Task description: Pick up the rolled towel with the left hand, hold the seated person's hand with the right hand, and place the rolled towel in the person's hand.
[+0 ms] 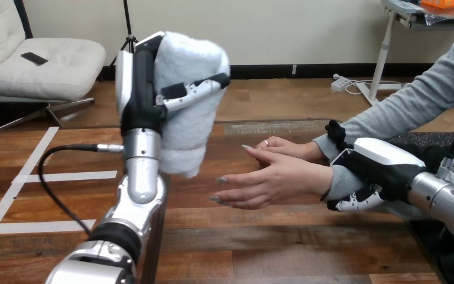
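The rolled towel [186, 112] is held tight by the left hand [137, 89], with fingers [192, 93] wrapped round it. It is lifted high above the table [272, 248]. The person's wrist [333, 180] is gripped by the right hand [381, 160]. The person's nearer hand [272, 177] is stretched out open, near the towel but not touching it.

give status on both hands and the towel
left hand shut on rolled towel, held up, upright. right hand curled round person's wrist. person's nearer hand open, apart from towel. nothing between them.
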{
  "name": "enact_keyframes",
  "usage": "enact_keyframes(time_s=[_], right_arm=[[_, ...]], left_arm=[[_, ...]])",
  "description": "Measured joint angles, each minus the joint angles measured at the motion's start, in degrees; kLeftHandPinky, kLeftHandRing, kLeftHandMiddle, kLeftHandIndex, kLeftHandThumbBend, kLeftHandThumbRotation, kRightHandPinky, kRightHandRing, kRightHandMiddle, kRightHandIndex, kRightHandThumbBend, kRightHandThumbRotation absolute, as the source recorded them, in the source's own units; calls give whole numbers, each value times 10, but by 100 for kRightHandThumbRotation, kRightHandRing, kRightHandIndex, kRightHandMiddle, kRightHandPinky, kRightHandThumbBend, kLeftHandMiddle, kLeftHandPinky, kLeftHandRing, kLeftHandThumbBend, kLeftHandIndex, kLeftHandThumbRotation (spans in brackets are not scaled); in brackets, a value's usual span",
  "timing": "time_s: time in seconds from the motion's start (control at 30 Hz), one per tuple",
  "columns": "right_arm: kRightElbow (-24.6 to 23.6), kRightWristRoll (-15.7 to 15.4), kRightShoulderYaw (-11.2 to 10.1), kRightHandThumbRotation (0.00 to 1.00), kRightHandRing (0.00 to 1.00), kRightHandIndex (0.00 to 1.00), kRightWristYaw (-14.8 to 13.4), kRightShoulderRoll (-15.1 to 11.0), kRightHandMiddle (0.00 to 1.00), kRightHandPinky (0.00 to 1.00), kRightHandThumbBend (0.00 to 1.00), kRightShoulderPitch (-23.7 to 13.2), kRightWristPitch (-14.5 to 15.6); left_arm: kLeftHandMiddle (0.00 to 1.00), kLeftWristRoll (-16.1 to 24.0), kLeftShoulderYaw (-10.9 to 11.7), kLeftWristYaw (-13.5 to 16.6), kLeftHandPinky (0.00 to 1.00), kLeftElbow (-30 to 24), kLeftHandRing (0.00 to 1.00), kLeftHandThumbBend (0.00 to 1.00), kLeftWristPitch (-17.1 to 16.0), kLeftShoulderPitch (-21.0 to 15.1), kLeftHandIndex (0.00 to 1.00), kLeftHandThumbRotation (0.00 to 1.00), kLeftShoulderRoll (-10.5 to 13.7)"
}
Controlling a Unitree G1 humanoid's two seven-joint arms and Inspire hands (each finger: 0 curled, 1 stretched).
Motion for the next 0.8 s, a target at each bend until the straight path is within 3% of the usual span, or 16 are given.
enact_keyframes(time_s=[0.6, 0.8], right_arm=[[-12, 13, 0, 6, 27, 35, 19, 1, 33, 24, 39, 0, 0], [-17, 18, 0, 9, 27, 36, 24, 1, 33, 24, 38, 0, 0]], left_arm=[[42, -17, 1, -8, 35, 0, 38, 53, -8, -4, 43, 0, -40], [42, -32, 4, -21, 35, 0, 38, 53, -8, -4, 44, 0, -50]])
